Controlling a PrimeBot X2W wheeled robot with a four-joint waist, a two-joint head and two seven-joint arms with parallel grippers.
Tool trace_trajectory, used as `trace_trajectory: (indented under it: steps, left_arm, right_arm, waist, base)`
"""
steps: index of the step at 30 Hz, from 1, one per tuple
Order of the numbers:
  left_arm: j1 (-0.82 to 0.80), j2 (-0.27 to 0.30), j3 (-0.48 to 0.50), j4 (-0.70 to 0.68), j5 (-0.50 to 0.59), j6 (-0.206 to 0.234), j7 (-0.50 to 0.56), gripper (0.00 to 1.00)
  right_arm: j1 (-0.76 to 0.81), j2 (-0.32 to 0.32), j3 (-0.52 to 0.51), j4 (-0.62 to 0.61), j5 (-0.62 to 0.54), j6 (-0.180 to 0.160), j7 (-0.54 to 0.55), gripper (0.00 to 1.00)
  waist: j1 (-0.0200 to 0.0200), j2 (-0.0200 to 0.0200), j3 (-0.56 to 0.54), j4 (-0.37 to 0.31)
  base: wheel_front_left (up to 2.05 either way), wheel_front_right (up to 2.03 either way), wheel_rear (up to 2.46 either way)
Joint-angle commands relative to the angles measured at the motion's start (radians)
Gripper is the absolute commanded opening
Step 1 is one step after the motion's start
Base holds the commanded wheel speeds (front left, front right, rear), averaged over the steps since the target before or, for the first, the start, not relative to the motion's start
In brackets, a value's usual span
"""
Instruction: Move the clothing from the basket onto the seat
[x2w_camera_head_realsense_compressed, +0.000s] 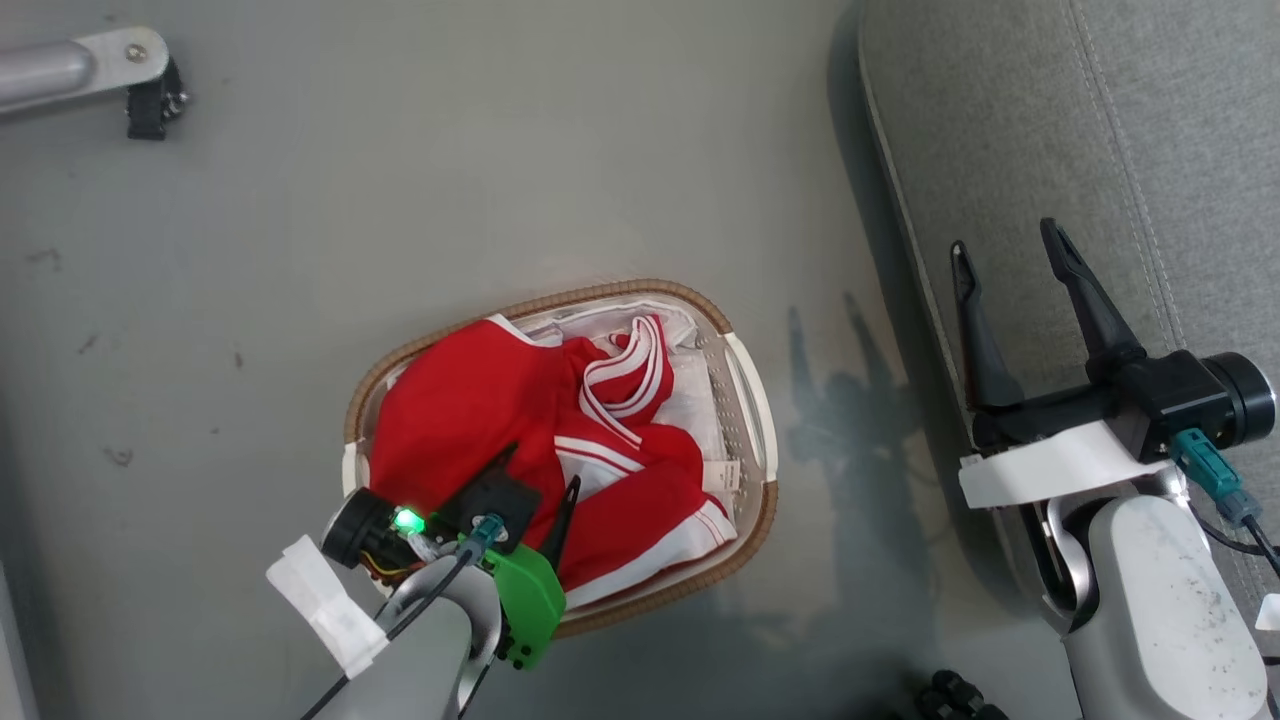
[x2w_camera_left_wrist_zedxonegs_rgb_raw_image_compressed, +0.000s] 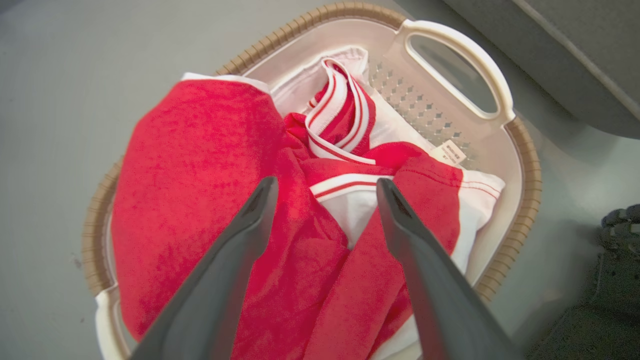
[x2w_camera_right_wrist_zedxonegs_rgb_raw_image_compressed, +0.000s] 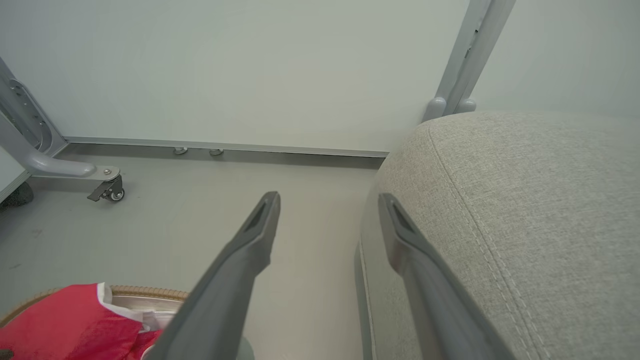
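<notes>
The basket stands on the grey floor left of the seat. It holds the clothing: a mostly plain red garment and a crumpled red-and-white striped one. My left gripper hangs open just above the pile's near side. In the left wrist view its fingers straddle the red cloth and the white-trimmed folds, touching nothing that I can make out. My right gripper is open and empty over the seat's left edge. The basket rim shows at the bottom left of the right wrist view.
A metal frame leg with a caster lies on the floor at the far left, also seen as the wheeled leg by the wall. A white basket handle faces the seat. Dark robot parts sit at the bottom.
</notes>
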Motion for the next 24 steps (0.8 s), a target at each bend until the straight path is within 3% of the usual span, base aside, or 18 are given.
trace_trajectory:
  steps: [1,6,14,24]
  left_arm:
    - [-0.022,0.006,-0.038,0.027,-0.017,-0.003,0.000,1.00]
    - [-0.084,0.007,-0.181,0.129,-0.073,-0.002,0.004,1.00]
    - [-0.166,0.008,-0.290,0.238,-0.156,-0.003,0.006,1.00]
    - [-0.233,0.031,-0.302,0.332,-0.199,0.015,0.005,1.00]
  right_arm:
    - [-0.020,-0.002,0.008,-0.008,0.009,-0.001,-0.005,1.00]
    - [-0.047,-0.002,0.028,-0.021,0.029,-0.001,-0.005,1.00]
    - [-0.081,-0.002,0.045,-0.049,0.051,-0.001,-0.005,1.00]
    - [-0.102,-0.002,0.061,-0.061,0.081,-0.001,-0.005,1.00]
  waist:
    - [-0.0001,-0.0001,0.108,-0.067]
    - [-0.0001,-0.0001,0.162,-0.095]
    - [-0.0001,-0.0001,0.232,-0.123]
    - [-0.0001,-0.0001,0.281,-0.141]
  base:
    - [0.00,0.00,0.00]
    - [0.00,0.00,0.00]
    - [0.00,0.00,0.00]
    - [0.00,0.00,0.00]
